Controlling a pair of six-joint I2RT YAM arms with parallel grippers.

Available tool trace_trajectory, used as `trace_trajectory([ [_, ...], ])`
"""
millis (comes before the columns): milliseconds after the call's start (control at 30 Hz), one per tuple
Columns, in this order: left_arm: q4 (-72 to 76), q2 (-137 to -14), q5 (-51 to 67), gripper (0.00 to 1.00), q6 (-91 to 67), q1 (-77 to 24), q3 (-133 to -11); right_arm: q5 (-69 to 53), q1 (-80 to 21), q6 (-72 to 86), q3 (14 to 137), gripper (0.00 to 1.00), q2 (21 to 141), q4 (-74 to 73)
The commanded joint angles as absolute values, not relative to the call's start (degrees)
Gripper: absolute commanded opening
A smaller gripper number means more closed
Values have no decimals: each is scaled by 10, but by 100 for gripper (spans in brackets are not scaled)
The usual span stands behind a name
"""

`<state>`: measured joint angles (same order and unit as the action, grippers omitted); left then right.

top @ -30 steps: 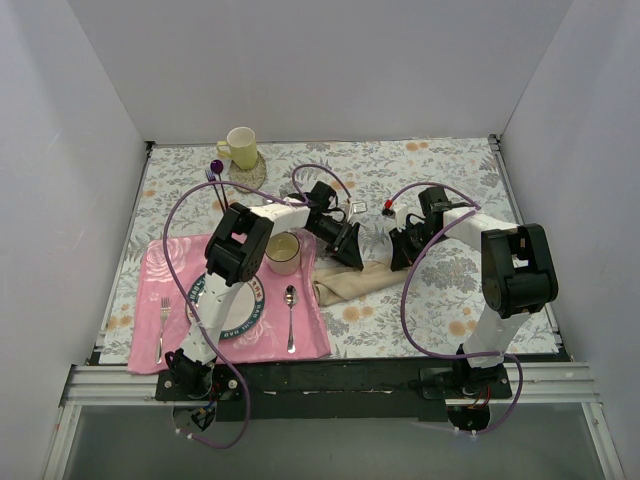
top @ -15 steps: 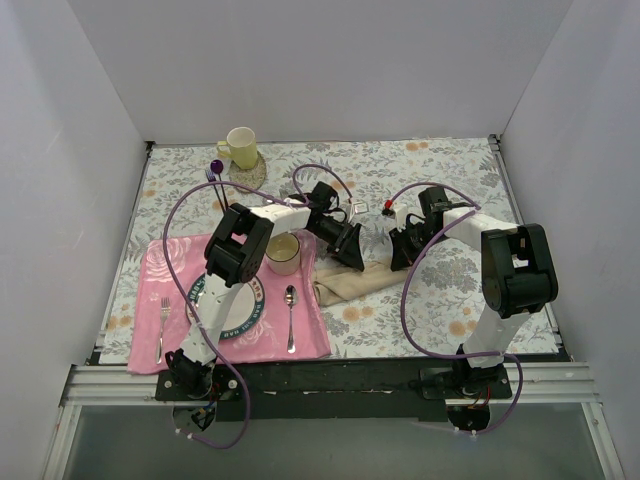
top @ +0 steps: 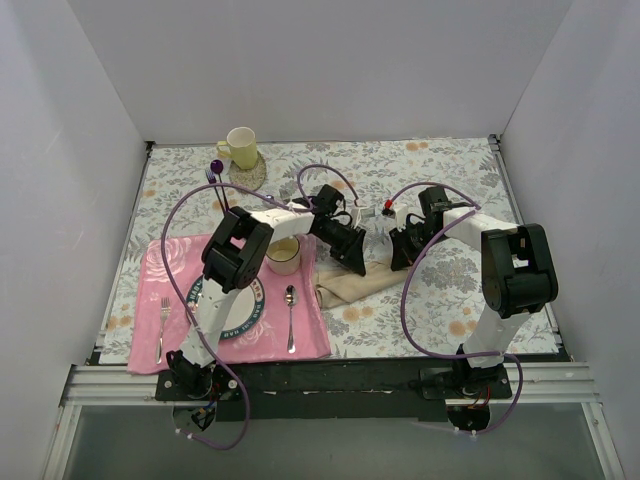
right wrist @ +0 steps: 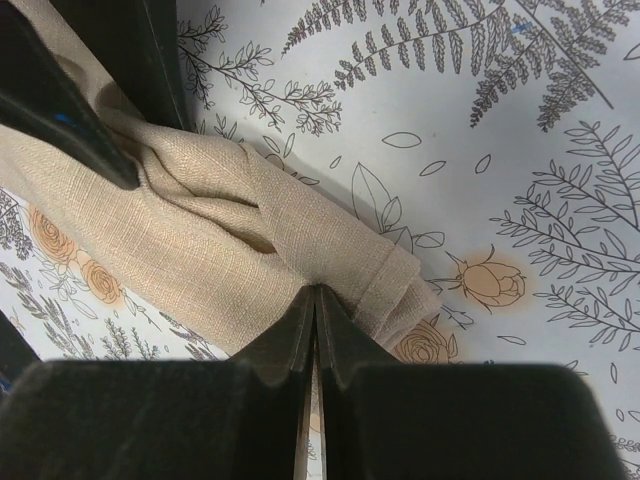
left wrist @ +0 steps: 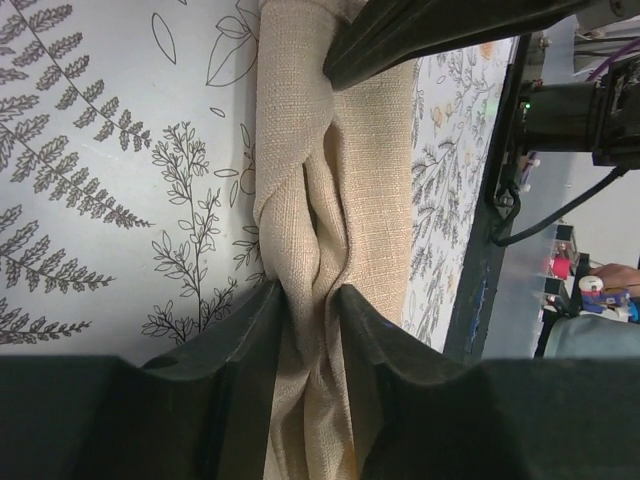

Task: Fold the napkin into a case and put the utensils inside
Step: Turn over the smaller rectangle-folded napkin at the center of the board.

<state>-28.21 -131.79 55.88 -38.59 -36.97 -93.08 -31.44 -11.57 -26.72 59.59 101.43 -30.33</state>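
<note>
here the napkin (top: 345, 285) lies as a bunched strip on the grey floral tablecloth (top: 440, 170), just right of the pink placemat (top: 160, 275). the left gripper (left wrist: 305, 297) pinches a ridge of the cloth. the right gripper (right wrist: 315, 293) has its fingers pressed together, tips touching the napkin's folded edge. the spoon (top: 290, 318) and fork (top: 163, 328) lie on the placemat.

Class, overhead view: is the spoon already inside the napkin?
No, the spoon lies on the pink placemat, apart from the napkin.

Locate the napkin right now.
Top view, centre table: the napkin lies bunched at the pink placemat's right edge, pinched by the left gripper.
</note>
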Motion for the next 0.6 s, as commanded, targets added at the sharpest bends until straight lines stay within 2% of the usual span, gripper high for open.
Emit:
trace_trajectory([
  [0,-274,-1296,455,28,-373,-381,-909,-211,-103,-288,592,8,1036,-283],
  [33,-272,-1295,454,25,-373,-381,-911,-213,-103,-288,593,8,1037,-284],
  [133,-264,-1288,448,4,-377,-381,-913,-220,-102,-285,599,9,1034,-290],
  [167,-263,-1287,447,0,-377,-381,-915,-224,-101,-282,607,11,1033,-298],
  [367,-264,-1267,411,0,-354,-381,-939,-300,-69,-274,662,34,999,-349],
  [567,-277,-1252,315,0,-295,-396,-968,-376,-26,-285,714,48,959,-409],
])
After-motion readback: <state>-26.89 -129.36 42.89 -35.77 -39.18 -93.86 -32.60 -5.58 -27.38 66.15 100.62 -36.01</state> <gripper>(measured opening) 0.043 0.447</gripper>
